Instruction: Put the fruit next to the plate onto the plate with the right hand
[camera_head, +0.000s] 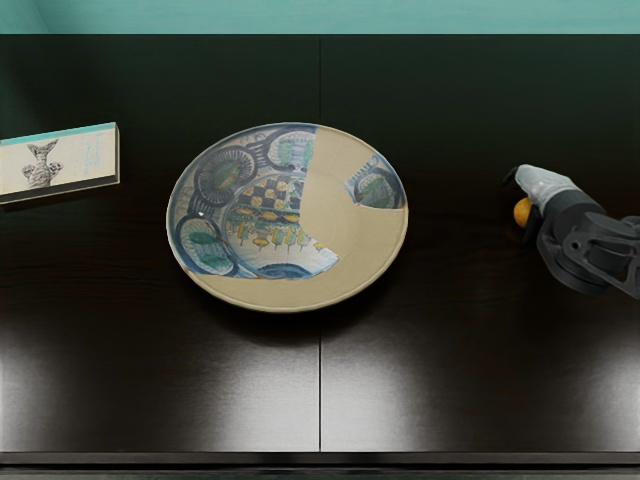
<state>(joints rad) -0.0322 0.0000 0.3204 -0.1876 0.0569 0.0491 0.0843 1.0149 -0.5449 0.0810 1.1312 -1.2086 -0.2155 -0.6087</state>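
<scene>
Dark, glossy table (450, 380) fills nearly the whole view. Thin vertical seam (320, 400) runs down its middle, splitting the top into two panels. Soft pale light patches (200, 390) reflect off the near half; far half darker. Teal wall (320, 15) strip along the top edge. Table's front edge (320, 458) at bottom.

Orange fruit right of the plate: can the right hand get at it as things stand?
Probably yes. The right hand is directly over the fruit, partly hiding it, with nothing between them; the plate lies apart to its left.
</scene>
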